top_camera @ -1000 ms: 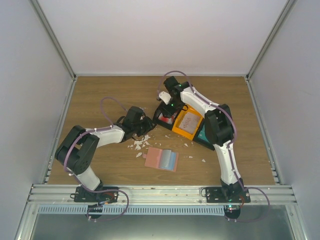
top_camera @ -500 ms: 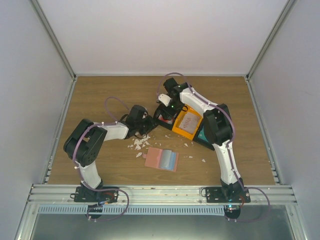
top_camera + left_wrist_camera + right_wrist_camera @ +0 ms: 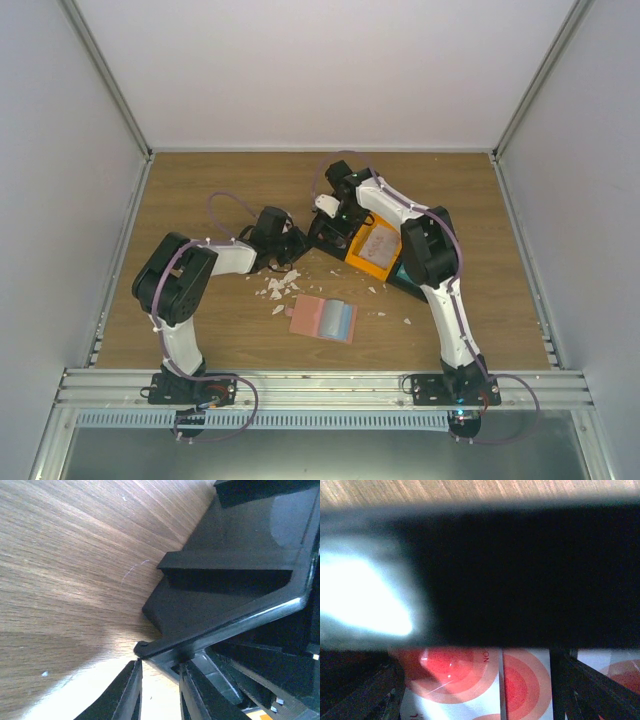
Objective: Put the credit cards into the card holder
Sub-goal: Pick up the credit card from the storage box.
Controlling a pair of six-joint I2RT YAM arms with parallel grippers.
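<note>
The card holder [image 3: 322, 318] lies unfolded on the table in the top view, salmon-pink with a grey-blue inner face, and both arms are away from it. White credit cards [image 3: 470, 680] with red rings lie in the left black bin [image 3: 235, 580]. My right gripper [image 3: 480, 692] hangs just over them, open wide, one finger on each side. In the top view the right gripper [image 3: 335, 226] is down inside that bin. My left gripper [image 3: 160, 669] sits at the bin's near-left corner, jaws narrowly apart, with the rim just past its tips. Teal cards [image 3: 405, 272] fill another black bin.
An orange bin [image 3: 372, 245] with a pale sheet in it stands between the two black bins. White crumbs [image 3: 275, 288] are scattered between the left arm and the card holder. The bin's dark wall [image 3: 520, 575] fills the upper right wrist view.
My left arm has come down lower at the bin's corner and its jaws have narrowed. My right gripper has opened wider and sunk lower into the black bin.
</note>
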